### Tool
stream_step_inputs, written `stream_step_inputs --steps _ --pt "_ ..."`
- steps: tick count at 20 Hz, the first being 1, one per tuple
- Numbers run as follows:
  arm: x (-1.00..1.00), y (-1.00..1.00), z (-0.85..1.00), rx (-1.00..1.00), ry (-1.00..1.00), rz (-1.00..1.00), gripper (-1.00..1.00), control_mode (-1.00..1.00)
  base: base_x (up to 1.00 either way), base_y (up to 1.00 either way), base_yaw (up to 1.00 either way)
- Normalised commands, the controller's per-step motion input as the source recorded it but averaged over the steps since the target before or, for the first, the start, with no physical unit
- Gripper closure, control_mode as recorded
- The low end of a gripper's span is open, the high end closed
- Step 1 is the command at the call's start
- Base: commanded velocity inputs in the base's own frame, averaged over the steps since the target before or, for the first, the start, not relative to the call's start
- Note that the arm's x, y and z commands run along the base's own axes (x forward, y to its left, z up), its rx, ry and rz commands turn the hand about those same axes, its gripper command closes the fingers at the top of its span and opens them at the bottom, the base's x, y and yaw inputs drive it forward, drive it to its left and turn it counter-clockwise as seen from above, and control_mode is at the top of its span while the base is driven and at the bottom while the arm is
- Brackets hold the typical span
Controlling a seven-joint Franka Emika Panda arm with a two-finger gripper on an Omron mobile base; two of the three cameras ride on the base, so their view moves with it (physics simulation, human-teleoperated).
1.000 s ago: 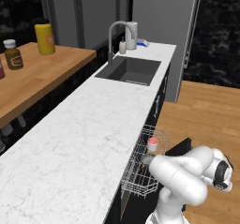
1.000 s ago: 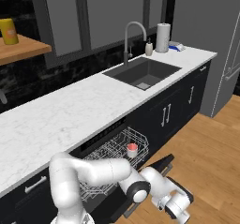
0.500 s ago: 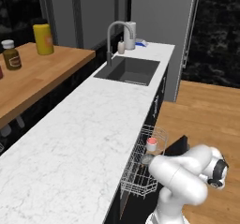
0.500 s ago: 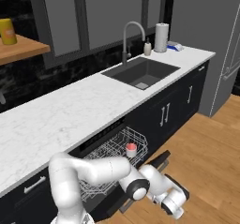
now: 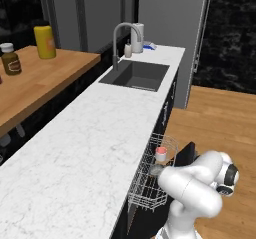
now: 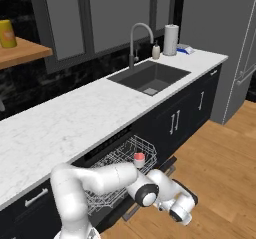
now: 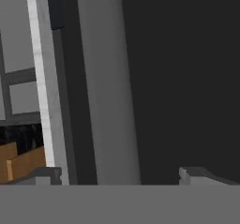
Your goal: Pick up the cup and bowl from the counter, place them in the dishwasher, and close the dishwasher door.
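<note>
Cup and bowl are both in the dishwasher rack: cup sits right of centre in the left base frame, bowl just below it, partly hidden by the arm. In the right base frame the cup stands toward the rack's far right end. Bench carries neither. Judging from that, only the door close is left.

Dishwasher door hangs open low in the right base frame; the arm's wrist covers most of it. In the left base frame a dark edge of the door sticks up right of the rack.

Pincer: tips spread wide at the bottom corners of the hand frame, nothing between them. A pale bar, likely the silver bar handle, runs top to bottom between the tips, dark panel to its right.

Key relation: the handle's long axis runs along the hand frame's vertical, straight ahead of the pincer and crossing the gap between the tips. Contact or not, cannot tell.
</note>
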Motion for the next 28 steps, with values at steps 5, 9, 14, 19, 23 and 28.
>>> stream_step_inputs --steps 5,9,14,19,23,28 --pt "0.0 1.0 0.0 -0.01 -0.03 0.03 -1.0 -1.0 0.0 0.0 0.0" --pt "0.0 1.0 0.0 -0.01 -0.05 0.03 -1.0 -1.0 0.0 0.0 0.0" --pt "0.0 1.0 0.0 -0.05 -0.01 0.01 -1.0 -1.0 0.0 0.0 0.0" --pt "0.0 1.0 -0.01 -0.1 0.0 0.0 -1.0 -1.0 0.0 0.0 0.0" --pt "0.0 1.0 0.0 -0.19 -0.01 0.0 -1.0 -1.0 0.0 0.0 0.0" --pt "0.0 1.0 0.0 -0.17 0.0 -0.08 -1.0 -1.0 0.0 0.0 0.0"
